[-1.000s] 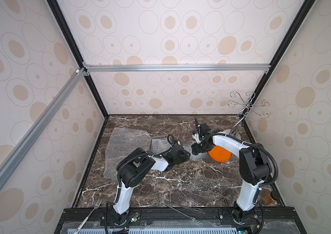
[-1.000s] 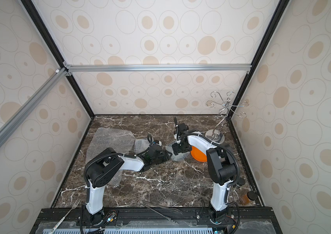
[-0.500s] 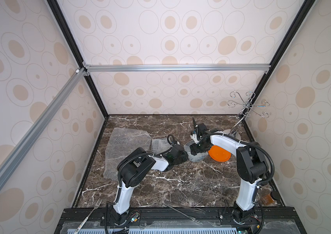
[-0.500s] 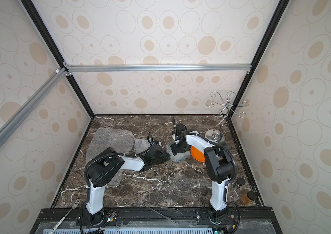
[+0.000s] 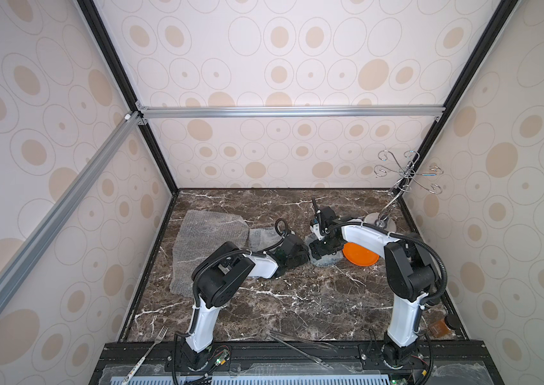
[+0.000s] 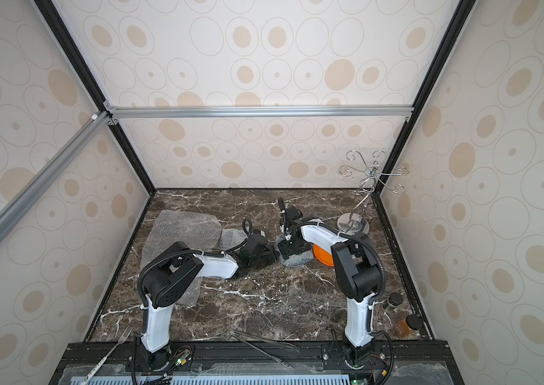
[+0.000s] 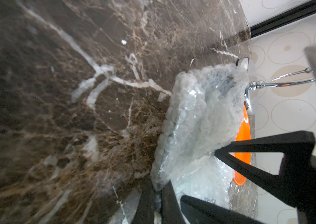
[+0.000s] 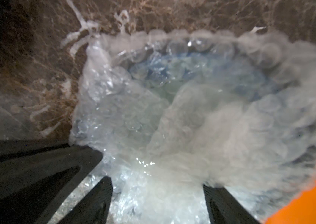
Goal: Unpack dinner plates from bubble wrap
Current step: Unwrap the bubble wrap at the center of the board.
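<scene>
Blurred bubble wrap (image 8: 201, 120) hides its contents; the orange plate (image 8: 308, 203) is cropped.

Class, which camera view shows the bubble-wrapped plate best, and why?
The right wrist view: the wrapped plate fills the frame, its pale dish showing through. The left wrist view shows it side-on, with the left gripper pinching its bubble wrap. In both top views it is small and partly hidden beneath the right gripper.
</scene>
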Tool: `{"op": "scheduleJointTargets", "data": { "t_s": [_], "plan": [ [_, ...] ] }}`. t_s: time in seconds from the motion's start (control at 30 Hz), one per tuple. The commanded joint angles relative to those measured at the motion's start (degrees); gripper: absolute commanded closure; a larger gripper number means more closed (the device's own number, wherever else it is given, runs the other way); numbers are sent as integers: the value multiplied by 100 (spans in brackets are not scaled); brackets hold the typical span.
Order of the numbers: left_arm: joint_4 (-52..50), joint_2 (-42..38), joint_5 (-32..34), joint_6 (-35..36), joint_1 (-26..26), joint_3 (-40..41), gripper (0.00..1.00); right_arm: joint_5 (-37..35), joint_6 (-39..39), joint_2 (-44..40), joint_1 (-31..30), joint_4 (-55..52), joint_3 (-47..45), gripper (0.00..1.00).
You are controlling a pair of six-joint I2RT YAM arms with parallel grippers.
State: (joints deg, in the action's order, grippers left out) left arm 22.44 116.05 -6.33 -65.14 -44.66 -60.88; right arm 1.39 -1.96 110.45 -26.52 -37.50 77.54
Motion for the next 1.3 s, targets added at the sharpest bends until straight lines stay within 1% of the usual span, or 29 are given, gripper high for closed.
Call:
{"op": "scheduleJointTargets", "data": {
  "t_s": [0.0,0.07,0.2,0.3,0.43,0.7,0.8,0.93,1.27],
  "plan": [
    [-600,-73,-25,-23,37,-67,95,90,64,-46,-96,-57,-199,27],
    [-600,-107,-33,-51,49,-27,95,96,50,-83,-89,-17,-246,32],
    [-771,-222,-37,-130,65,130,96,173,11,-219,-90,47,-309,54],
    [-833,-275,-59,-131,89,207,97,267,-15,-324,-91,49,-314,66],
    [-912,-274,-95,-126,100,242,98,492,-83,-454,-91,49,-311,78],
    [-998,-258,-167,-139,111,276,100,946,-231,-717,-90,-7,-274,97],
    [-996,-270,-167,-156,116,306,100,1036,-261,-786,-60,-94,-196,100],
    [-1043,-302,-167,-139,120,308,100,1160,-311,-851,28,-113,-151,100],
    [-1098,-363,-167,-104,145,383,100,1975,-663,-1144,562,162,-280,100]
  ]
}}
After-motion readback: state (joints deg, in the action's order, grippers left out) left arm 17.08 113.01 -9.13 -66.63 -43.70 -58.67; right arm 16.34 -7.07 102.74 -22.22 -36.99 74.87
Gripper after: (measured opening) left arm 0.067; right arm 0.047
